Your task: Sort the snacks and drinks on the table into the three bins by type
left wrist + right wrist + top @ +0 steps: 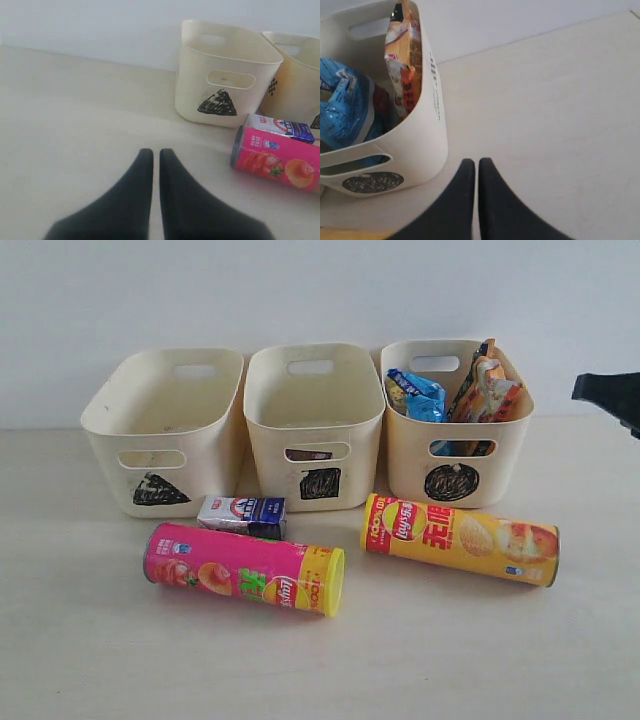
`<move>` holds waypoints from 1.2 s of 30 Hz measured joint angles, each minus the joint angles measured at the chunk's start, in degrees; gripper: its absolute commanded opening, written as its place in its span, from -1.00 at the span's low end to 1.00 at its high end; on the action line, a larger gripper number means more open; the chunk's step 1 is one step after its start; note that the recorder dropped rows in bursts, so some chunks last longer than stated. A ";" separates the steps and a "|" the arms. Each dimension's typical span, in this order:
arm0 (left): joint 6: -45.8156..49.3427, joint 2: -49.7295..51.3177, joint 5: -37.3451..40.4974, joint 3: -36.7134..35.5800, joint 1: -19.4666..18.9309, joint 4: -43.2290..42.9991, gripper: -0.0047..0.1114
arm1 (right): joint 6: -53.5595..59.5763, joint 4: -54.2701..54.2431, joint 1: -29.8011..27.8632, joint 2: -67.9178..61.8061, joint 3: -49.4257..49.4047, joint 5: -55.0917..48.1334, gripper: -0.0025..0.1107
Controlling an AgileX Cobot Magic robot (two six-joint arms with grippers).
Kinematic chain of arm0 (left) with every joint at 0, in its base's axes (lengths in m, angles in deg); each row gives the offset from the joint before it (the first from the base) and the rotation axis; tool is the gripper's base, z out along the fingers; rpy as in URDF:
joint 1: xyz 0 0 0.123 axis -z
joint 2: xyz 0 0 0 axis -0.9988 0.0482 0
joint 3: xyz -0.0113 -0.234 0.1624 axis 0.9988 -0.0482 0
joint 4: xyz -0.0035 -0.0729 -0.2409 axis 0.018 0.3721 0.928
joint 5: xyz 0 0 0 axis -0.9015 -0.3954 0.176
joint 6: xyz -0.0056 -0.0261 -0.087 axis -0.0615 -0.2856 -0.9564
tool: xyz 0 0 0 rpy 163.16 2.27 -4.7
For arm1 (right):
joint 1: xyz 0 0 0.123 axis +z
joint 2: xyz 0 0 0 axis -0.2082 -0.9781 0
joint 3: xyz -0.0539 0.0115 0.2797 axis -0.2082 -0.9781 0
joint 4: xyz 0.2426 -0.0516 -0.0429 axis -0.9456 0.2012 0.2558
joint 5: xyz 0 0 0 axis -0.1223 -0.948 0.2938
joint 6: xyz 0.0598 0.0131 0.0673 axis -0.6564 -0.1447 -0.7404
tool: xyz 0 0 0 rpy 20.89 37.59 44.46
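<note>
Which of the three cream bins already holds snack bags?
The circle-marked bin, rightmost in the exterior view: a blue bag and an orange-white bag stick up from it. The triangle bin and square bin show no bags.

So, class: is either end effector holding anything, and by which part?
Nothing is held: the left end effector and the right end effector are both shut on nothing.

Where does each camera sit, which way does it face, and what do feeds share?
Exterior: raised before the table, facing the wall: triangle bin, square bin, circle bin, pink tube, yellow-orange tube; right arm's tip at the edge.
Left wrist: low, facing triangle bin, pink tube; left fingers shut.
Right wrist: looking down beside circle bin; right fingers shut.
Shared: triangle bin, exterior and left wrist; circle bin, exterior and right wrist.
</note>
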 measured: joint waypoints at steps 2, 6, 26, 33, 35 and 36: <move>0.00 0.00 0.00 0.00 0.00 0.00 -0.84 | -0.51 0.00 0.00 1.74 -1.58 0.00 -0.96; 0.00 0.00 0.00 0.00 0.00 0.00 -0.84 | -5.80 1.49 0.00 5.96 -4.56 -0.45 -0.96; 0.00 0.00 0.00 0.00 0.00 0.00 -0.84 | -22.76 20.46 0.00 30.99 -12.56 -1.16 -0.96; 0.00 0.00 0.00 0.00 0.00 0.00 -0.84 | -7.98 21.04 0.00 38.37 -16.00 7.29 -0.96; 0.00 0.00 0.00 0.00 0.00 0.00 -0.84 | -2.14 21.04 0.00 39.48 -17.03 11.48 -0.96; 0.00 0.00 0.00 0.00 0.00 0.00 -0.84 | -0.21 21.15 0.00 39.66 -17.51 13.72 -0.96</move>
